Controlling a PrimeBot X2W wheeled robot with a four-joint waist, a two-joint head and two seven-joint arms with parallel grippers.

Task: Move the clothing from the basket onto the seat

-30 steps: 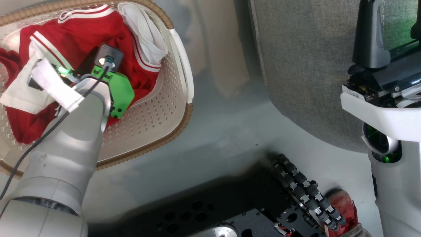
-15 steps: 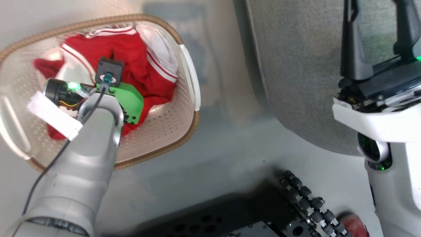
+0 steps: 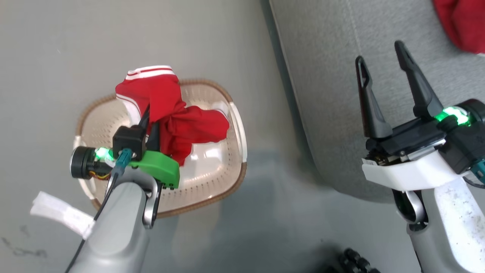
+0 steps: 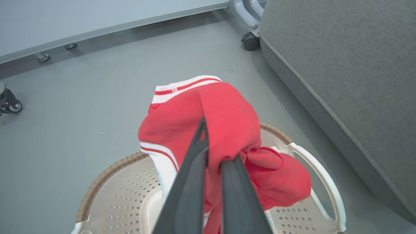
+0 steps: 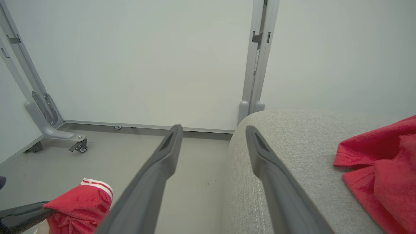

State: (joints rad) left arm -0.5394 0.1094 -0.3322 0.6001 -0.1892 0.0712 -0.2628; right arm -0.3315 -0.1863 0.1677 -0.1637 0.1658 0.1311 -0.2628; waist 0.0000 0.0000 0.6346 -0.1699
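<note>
Large grey woven-fabric sofa seat (image 3: 333,76): 2 o'clock in head view, near part bare. Second red cloth (image 3: 460,22) lies on it toward 1 o'clock.
Cream-white perforated plastic laundry basket with brown woven-look rim (image 3: 227,189): on grey floor (image 3: 57,57), 9 o'clock of seat, near it.
Bright red soft garment with white panels and striped trim (image 3: 170,113): bunched, hanging over basket; whether lowest folds touch basket, cannot tell.
Holding it: left gripper (image 4: 213,143), fingers pinching red fabric.
Idle: right gripper (image 3: 379,51), fingers spread, empty, above seat.
Likely step: carry. Raise until trailing folds clear rim, swing toward 3 o'clock, keep pinch firm, release over bare cushion, well inside edge.

No text, label, brand or number can be read on the clothing (image 3: 166,102) or the basket (image 3: 206,182).
</note>
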